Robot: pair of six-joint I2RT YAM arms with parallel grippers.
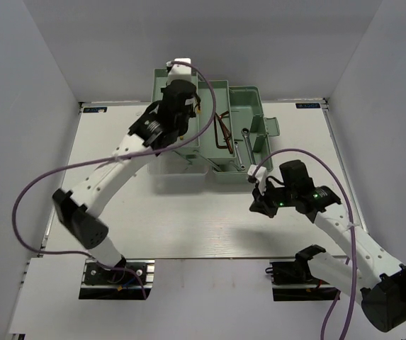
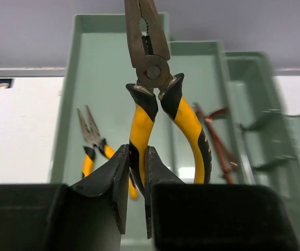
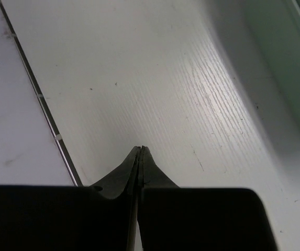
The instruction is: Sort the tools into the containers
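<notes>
Left gripper (image 2: 136, 157): clamped on one yellow handle of the large pliers (image 2: 148, 68), nose toward top of frame, over the left tray (image 2: 108, 73).
Tray contents: smaller pliers (image 2: 92, 141) at lower left; hex keys (image 2: 215, 138) in the next compartment, right of centre.
Right gripper (image 3: 140, 152): fingers together, nothing held, above the table (image 3: 139, 78).
Step advice: lower first, then release over free floor right of the smaller pliers, clear of the divider.

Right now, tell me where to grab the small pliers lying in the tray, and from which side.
Take the small pliers across both yellow handles, just behind the pivot, coming straight down: they lie flat on the tray floor, and its walls block any sideways approach.
</notes>
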